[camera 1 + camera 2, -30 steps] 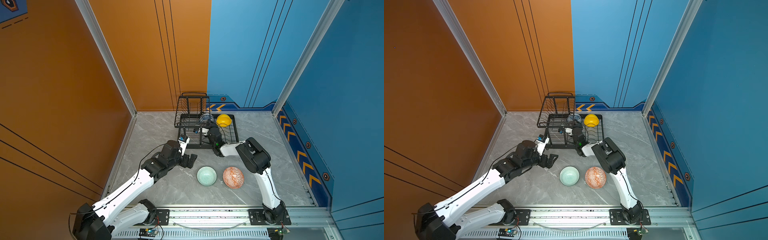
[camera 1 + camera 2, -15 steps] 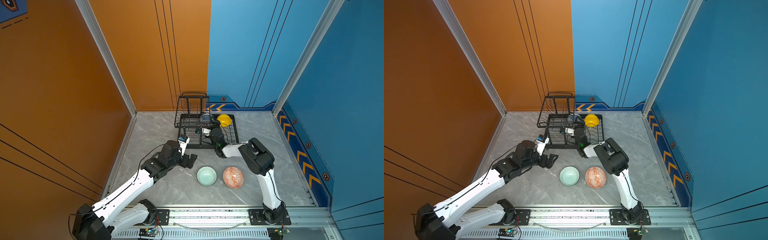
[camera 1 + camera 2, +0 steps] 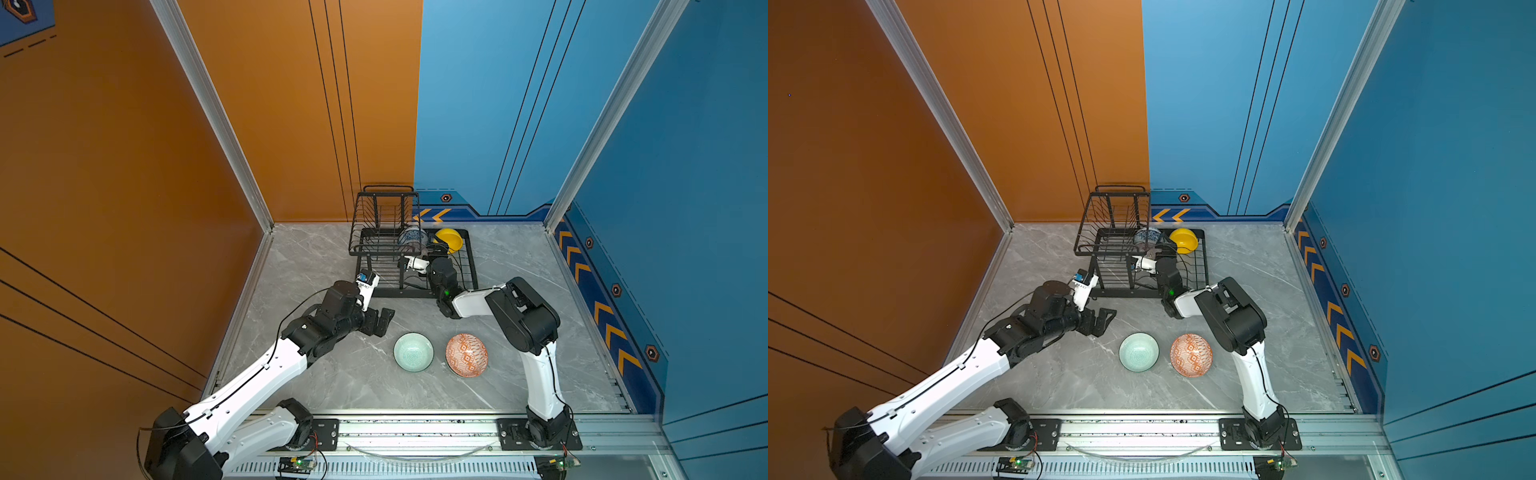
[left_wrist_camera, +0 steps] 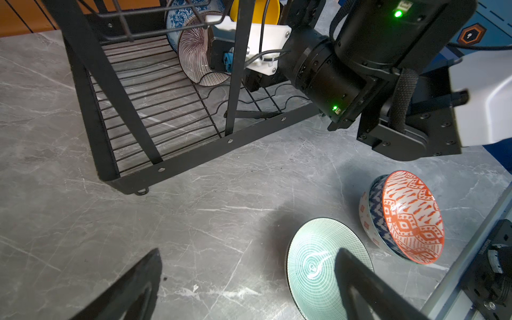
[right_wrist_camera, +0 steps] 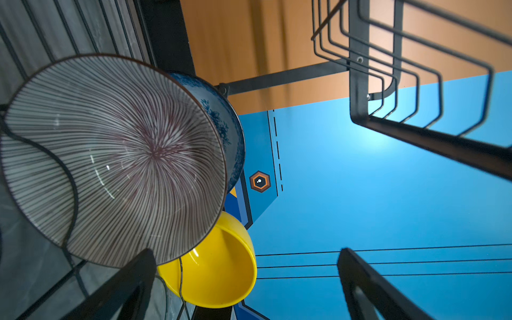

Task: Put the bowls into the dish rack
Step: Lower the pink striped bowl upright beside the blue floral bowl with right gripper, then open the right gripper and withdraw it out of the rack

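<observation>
Reaching into the rack (image 3: 400,293) at 12 o'clock on the desk (image 3: 324,374): the right arm. Its right fingers (image 5: 360,279) are spread wide, nothing between them. The striped bowl (image 5: 110,160) sits just beside one finger; contact cannot be told. That bowl stands on edge in the rack's lower wire slots, leaning back on the blue bowl (image 3: 411,237), also on edge. The yellow bowl (image 3: 449,240) is at 3 o'clock of the blue one, same lower tier, tipped on its side.

The left fingers (image 3: 377,326) are wide open too and empty, high over the desk, just off the rack's front edge at its 6 o'clock.

The mint bowl (image 3: 413,352) is on the desk, mouth up, at 4 o'clock of the left fingers, near but apart. The orange bowl (image 3: 466,354) is at 3 o'clock of the mint one, just beside it, with a narrow gap showing in both top views. Both lie outside the rack, at its 6 o'clock.
</observation>
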